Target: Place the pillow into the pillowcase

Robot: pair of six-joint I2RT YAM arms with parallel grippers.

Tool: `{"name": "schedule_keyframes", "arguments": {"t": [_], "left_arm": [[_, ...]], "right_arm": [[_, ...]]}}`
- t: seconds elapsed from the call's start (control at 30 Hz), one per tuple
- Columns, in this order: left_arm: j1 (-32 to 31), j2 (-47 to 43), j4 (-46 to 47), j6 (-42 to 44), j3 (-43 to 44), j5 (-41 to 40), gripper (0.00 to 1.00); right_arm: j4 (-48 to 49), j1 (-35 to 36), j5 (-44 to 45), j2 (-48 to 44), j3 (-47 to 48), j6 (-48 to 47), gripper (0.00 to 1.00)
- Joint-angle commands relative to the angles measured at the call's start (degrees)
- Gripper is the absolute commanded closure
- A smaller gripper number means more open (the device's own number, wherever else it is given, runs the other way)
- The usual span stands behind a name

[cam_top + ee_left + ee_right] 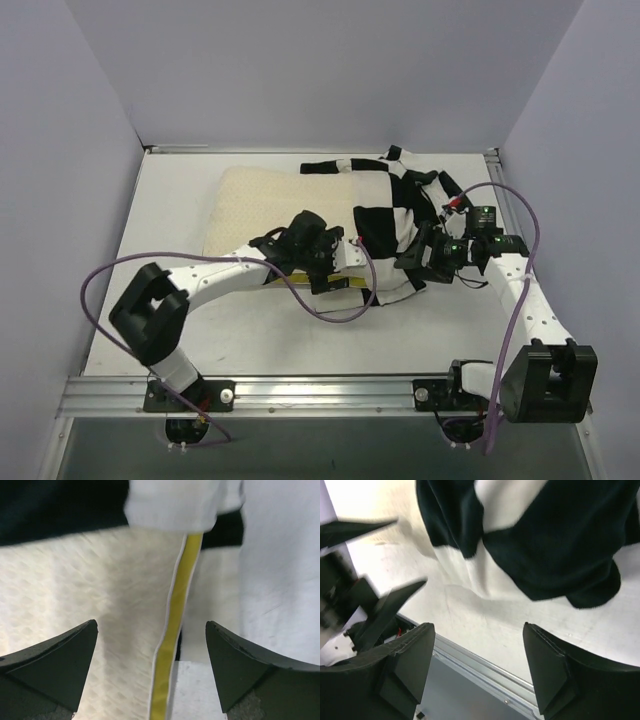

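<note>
The cream quilted pillow [250, 203] lies at the back left of the table, its right part inside the black-and-white checkered pillowcase [398, 215]. My left gripper [337, 264] is open at the pillow's near edge by the case's mouth. In the left wrist view the jaws [150, 625] stand wide apart, with the pillow's yellow side edge [176, 625] between them and the pillowcase [170, 502] just ahead. My right gripper [413, 258] is open at the case's near right corner. In the right wrist view it [477, 627] is empty, below the pillowcase [555, 535].
The white table [300, 335] has a metal rail [320, 385] along its near edge, also in the right wrist view [485, 667]. Grey walls stand on three sides. The left arm's purple cable [300, 295] loops over the table. The left gripper's fingers [390, 607] show in the right wrist view.
</note>
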Motion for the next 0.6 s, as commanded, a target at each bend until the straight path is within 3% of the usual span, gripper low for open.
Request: {"name": "schedule_keyframes", "arguments": {"t": [0.0,0.07,0.13,0.2,0.23,0.33,0.4,0.57], "left_arm": [[-0.1,6.8,2.8,16.1,-1.4,-10.9,0.03],[-0.2,11.7,4.5,18.2,0.7,-13.0,0.03],[0.0,14.4,2.2,16.7,3.6,-12.3,0.22],[0.8,16.9,-2.1,12.1,10.3,-8.5,0.48],[2.1,17.4,-5.3,4.8,12.5,-5.6,0.72],[3.8,19.2,-10.5,-11.0,21.4,3.5,1.00],[5.1,19.9,-11.3,-21.0,25.8,9.5,1.00],[5.6,21.4,-9.7,-32.3,30.7,12.5,1.00]], "right_arm": [[-5.5,0.4,-0.2,-1.1,-4.7,-2.3,0.27],[-6.3,0.4,0.4,-0.1,-6.3,-2.3,0.28],[-6.1,-1.1,3.2,0.6,-7.6,-2.7,0.28],[-4.6,-1.2,4.3,1.6,-7.1,-3.4,0.31],[-3.7,-1.5,5.6,2.0,-6.9,-3.3,0.32],[2.3,-3.9,6.8,1.0,-9.0,-1.1,0.35],[7.4,-4.5,6.6,-1.8,-10.8,2.6,0.33],[21.8,-0.8,9.2,-6.4,-19.9,10.4,0.28]]}}
